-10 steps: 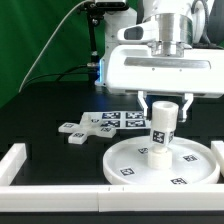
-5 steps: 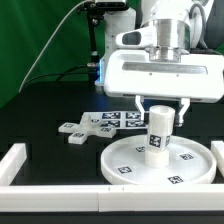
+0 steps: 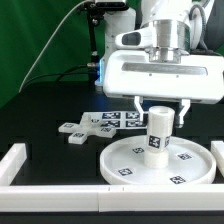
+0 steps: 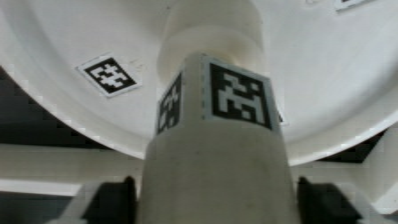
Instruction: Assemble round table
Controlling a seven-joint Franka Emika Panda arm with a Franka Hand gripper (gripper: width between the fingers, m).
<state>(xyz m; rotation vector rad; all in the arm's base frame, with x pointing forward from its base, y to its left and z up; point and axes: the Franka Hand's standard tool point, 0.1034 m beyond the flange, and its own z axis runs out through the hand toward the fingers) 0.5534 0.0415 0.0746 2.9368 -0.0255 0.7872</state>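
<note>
Straddling the top of the leg (image 3: 160, 138), my gripper (image 3: 163, 110) stands part open, fingers just beside each flank, gripping nothing as far as I can see. The leg stands upright on the round disc (image 3: 125, 162), near on the bench (image 3: 45, 105), toward the exterior view's right; the cross-shaped base (image 3: 88, 127) lies farther left. I judge it light, stiff, slick plastic: clamp high and squarely.

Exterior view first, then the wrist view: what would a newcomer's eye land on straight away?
The white cylinder leg stands upright at the middle of the round disc, low on the exterior view's right, and the arm's jaws straddle its top, seemingly just clear of it. In the wrist view that tagged leg fills most of the picture. The cross-shaped base lies loose on the black table, toward the exterior view's left.
</note>
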